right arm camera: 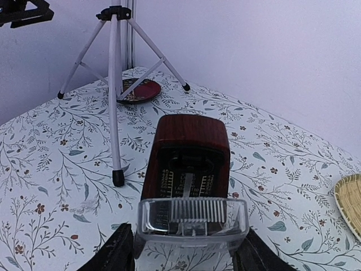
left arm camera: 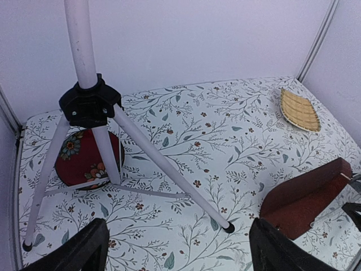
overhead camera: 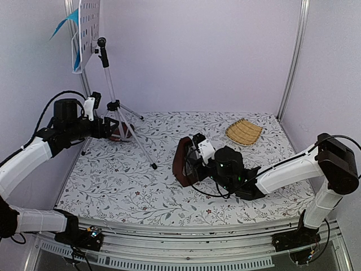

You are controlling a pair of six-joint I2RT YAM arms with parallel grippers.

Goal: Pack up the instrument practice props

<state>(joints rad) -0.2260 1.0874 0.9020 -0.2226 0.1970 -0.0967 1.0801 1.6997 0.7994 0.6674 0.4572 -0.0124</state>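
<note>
The silver tripod music stand [overhead camera: 108, 79] stands at the back left, its white perforated desk [overhead camera: 90, 22] holding blue music sheets [overhead camera: 66, 21]. My left gripper [overhead camera: 109, 130] is open and empty just before the stand's legs. In the left wrist view the black hub [left arm camera: 90, 104] is ahead of the open gripper [left arm camera: 177, 254]. The dark brown metronome [overhead camera: 181, 161] is held tilted above mid table. My right gripper [overhead camera: 195, 160] is shut on its clear cover. In the right wrist view the gripper [right arm camera: 192, 257] flanks the clear cover [right arm camera: 192, 220] of the metronome [right arm camera: 192, 141].
A red floral bowl [overhead camera: 122, 133] sits under the tripod legs; it also shows in the left wrist view [left arm camera: 84, 164]. A woven straw tray [overhead camera: 244, 132] lies at the back right. Walls close the back and both sides.
</note>
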